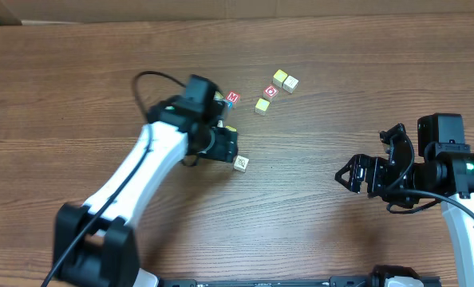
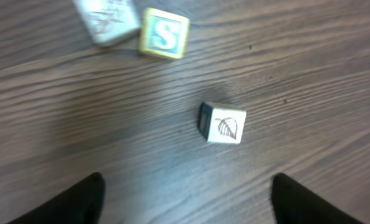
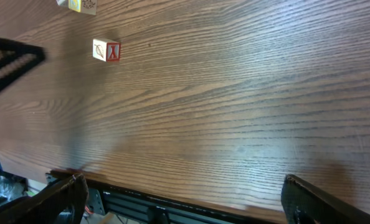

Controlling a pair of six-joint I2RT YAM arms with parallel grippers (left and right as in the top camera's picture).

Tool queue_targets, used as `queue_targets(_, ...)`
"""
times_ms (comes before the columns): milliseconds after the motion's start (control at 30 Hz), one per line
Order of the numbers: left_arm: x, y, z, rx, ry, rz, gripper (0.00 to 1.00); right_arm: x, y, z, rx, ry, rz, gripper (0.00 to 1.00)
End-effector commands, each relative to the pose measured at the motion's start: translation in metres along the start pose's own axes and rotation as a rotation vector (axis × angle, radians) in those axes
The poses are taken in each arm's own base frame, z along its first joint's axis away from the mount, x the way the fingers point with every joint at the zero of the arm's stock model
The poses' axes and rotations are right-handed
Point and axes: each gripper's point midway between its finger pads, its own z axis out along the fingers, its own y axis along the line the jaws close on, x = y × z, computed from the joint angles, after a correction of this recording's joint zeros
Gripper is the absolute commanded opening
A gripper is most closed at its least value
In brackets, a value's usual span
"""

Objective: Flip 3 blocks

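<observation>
A pale block with a leaf drawing point(image 1: 241, 163) lies on the wood table just right of my left gripper point(image 1: 225, 147). In the left wrist view this block point(image 2: 222, 124) sits ahead of the open left gripper point(image 2: 185, 199), apart from both fingers, with nothing between them. From the right wrist the same block point(image 3: 104, 50) shows a red-lettered side. Farther back lie a yellow-faced block point(image 1: 262, 105) and two pale blocks point(image 1: 279, 77), point(image 1: 290, 84) side by side. My right gripper point(image 1: 349, 175) hovers open at the right, far from every block, with wide, empty jaws point(image 3: 185, 205).
A red "M" cube point(image 1: 233, 97) and a red "O" cube point(image 1: 271, 91) sit by the back cluster. A cube with a blue "S" point(image 2: 164, 34) and a blurred pale cube point(image 2: 107, 22) lie beyond the leaf block. The table's near edge point(image 3: 191, 202) shows at the bottom of the right wrist view.
</observation>
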Motion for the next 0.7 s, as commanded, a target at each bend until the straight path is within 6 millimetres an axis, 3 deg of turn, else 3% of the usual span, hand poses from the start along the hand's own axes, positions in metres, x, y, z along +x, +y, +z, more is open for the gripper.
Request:
queue_targets(0,-0.007,-0.006,0.023,-0.046,0.030,0.043,0.73,-0.003,0.001,-0.003,0.010,-0.019,-0.009,1.00)
queue_targets(200,-0.009,-0.006,0.060,-0.067,0.108,0.079,0.73,-0.002,0.001,-0.003,0.010,-0.016,-0.006,1.00)
queue_targets(300,-0.009,-0.006,0.072,-0.064,0.137,0.093,0.69,0.000,0.001,-0.003,0.012,-0.009,-0.003,1.00)
queue_targets(433,-0.004,-0.013,0.082,-0.026,0.169,0.110,0.63,0.000,0.000,-0.003,0.012,-0.006,-0.001,1.00)
queue_targets(533,-0.002,-0.018,0.084,-0.029,0.172,0.137,0.73,0.000,0.001,-0.003,0.012,-0.009,-0.003,1.00)
queue_targets(667,-0.008,-0.026,0.081,-0.036,0.152,0.159,0.71,-0.001,0.001,-0.003,0.012,-0.009,-0.003,1.00)
